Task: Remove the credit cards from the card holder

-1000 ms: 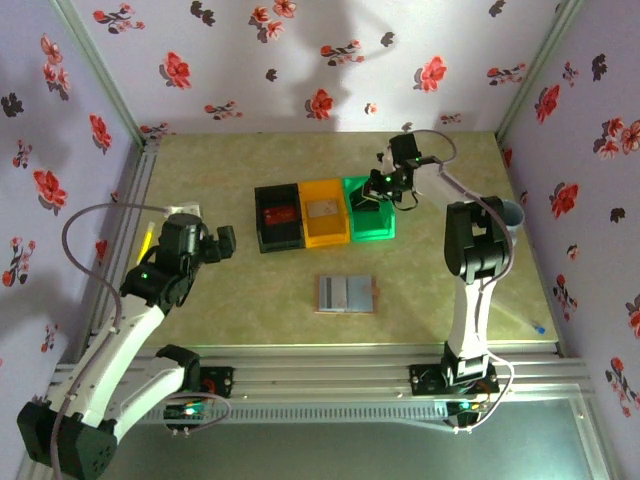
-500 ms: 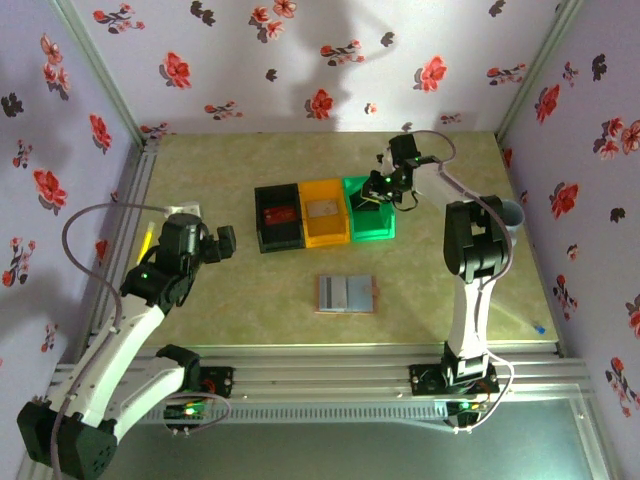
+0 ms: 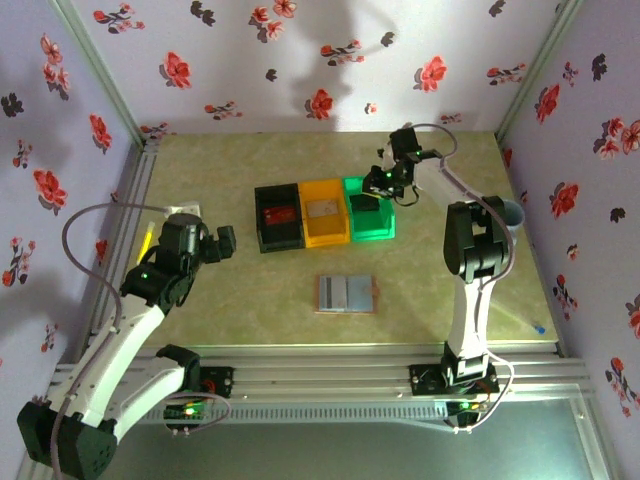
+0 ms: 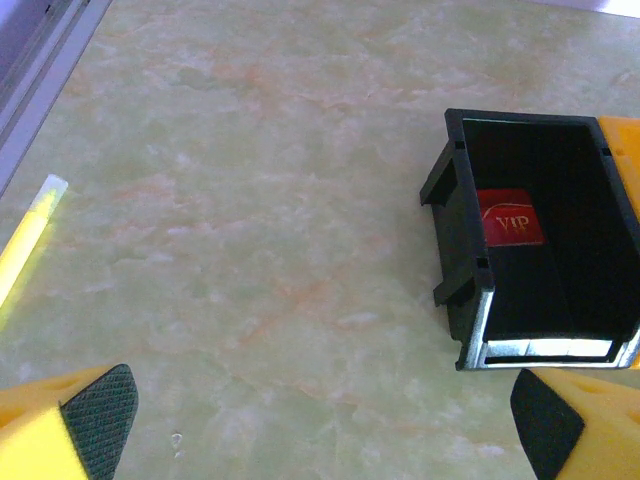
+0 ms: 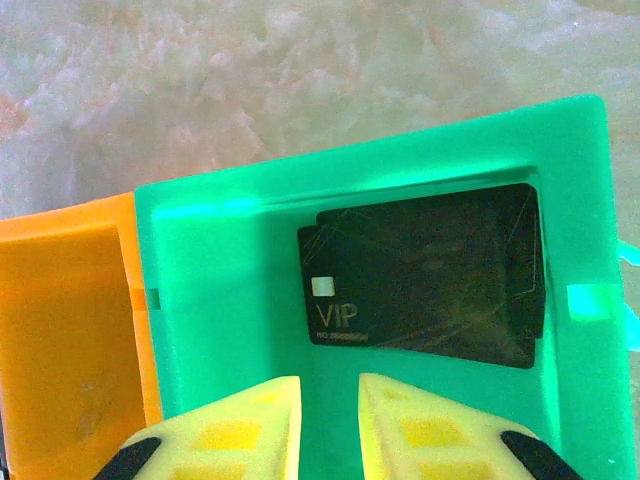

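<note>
Right gripper (image 5: 330, 392) hangs over the green bin (image 5: 205, 300), its arm stretched far forward, fingers slightly parted and empty. Left gripper (image 4: 320, 415) gapes wide near the black bin (image 4: 455, 230). Card holder (image 3: 346, 293) lies open mid-table, well apart from both. A black card (image 5: 430, 270) rests in the green bin.

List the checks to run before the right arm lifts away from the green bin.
1. Black card lies flat inside the green bin: ok.
2. Right gripper: fingers slightly apart, nothing between them: ok.
3. Red card sits down in the black bin: ok.
4. Left gripper open, empty, clear of the black bin: ok.
5. Card holder lies open on the table, apart from the bins: ok.
6. Card holder emptied of cards: cannot tell, too small in the top view.
</note>
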{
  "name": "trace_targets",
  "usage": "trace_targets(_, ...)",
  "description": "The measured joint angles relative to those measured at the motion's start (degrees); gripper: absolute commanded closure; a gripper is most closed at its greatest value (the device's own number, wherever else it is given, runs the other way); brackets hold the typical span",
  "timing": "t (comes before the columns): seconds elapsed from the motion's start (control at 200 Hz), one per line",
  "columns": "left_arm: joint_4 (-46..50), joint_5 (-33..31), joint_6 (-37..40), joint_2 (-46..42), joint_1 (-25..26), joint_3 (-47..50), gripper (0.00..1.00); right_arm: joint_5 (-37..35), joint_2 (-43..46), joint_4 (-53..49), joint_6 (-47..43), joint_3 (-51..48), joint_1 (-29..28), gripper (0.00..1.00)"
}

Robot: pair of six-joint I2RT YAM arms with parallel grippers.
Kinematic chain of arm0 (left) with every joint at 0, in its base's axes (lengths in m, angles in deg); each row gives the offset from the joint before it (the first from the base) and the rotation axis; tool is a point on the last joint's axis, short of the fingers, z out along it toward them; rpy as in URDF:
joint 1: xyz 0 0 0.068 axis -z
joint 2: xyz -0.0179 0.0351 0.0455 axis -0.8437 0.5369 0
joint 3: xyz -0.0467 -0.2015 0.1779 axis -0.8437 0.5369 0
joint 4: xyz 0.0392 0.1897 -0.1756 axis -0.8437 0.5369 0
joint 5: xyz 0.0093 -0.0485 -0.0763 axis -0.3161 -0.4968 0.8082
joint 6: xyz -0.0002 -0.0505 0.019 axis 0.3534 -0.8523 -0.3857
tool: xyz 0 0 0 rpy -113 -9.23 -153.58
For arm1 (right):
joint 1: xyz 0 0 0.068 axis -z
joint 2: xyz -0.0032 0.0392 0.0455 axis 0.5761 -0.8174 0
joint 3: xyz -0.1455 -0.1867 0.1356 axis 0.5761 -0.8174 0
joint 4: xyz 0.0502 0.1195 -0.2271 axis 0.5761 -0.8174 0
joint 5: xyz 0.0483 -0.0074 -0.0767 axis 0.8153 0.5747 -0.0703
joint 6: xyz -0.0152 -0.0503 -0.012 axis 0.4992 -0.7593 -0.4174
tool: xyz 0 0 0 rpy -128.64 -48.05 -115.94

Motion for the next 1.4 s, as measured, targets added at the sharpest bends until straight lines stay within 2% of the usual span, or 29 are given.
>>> trace_targets(0.275, 0.1, 0.0, 0.0, 0.2, 0.0, 0.0, 0.00, -1.2, 1.2, -2.4, -0.4, 1.3, 0.0, 0.76)
trace_targets(0.425, 0.4, 0.5, 0.0, 0.3, 0.0, 0.0, 0.00, -1.3, 9.0, -1.2, 1.7, -2.0, 0.0, 0.74)
trace_targets(0.61, 2.1, 3.7, 0.7, 2.3, 1.6, -0.9, 0.00, -1.4, 27.2, 6.0, 6.0, -16.8, -1.7, 0.73)
trace_targets(1.015, 7.5, 7.1, 1.6, 7.0, 12.0, -6.7, 0.00, -4.9, 57.0, 19.2, 16.1, -60.5, -16.7, 0.76)
trace_targets(1.195, 8.8, 7.6, -3.4, 8.1, 16.2, -9.0, 0.00, -8.0, 65.7, 21.6, 20.1, -70.3, -20.5, 0.79)
trace_targets(1.4, 8.9, 7.5, -13.0, 9.1, 21.9, -8.3, 0.00, -10.4, 71.8, 23.8, 23.6, -75.5, -21.8, 0.81)
